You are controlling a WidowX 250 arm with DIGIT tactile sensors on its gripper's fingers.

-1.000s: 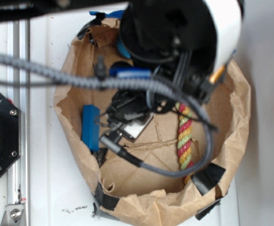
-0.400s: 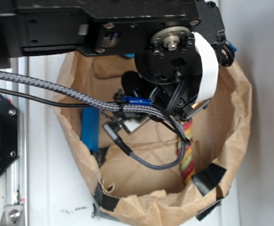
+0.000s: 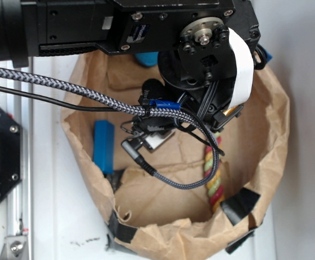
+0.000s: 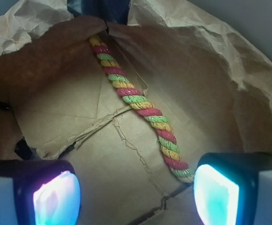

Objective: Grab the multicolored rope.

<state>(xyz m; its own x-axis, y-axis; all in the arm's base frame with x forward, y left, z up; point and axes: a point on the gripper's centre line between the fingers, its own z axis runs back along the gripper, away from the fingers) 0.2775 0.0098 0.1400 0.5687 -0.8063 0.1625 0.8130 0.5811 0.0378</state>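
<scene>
The multicolored rope point(image 4: 140, 105), twisted red, yellow and green, lies diagonally on the floor of a brown paper bag point(image 4: 210, 61). Its near end stops just left of my right fingertip point(image 4: 217, 194). My gripper point(image 4: 136, 197) hangs open above the bag floor with nothing between its glowing pads. In the exterior view the rope point(image 3: 213, 172) shows at the bag's right side, its upper part hidden under the black arm and gripper point(image 3: 200, 116).
A blue block point(image 3: 103, 146) leans on the bag's left inner wall. A grey braided cable point(image 3: 81, 92) crosses the exterior view and loops down in front of the rope. The crumpled bag rim point(image 3: 279, 135) rings the floor, with black tape point(image 3: 238, 205) at the front.
The arm has swung over the bag's top, and the gripper has come down toward the rope's upper end. The rope has not moved.
</scene>
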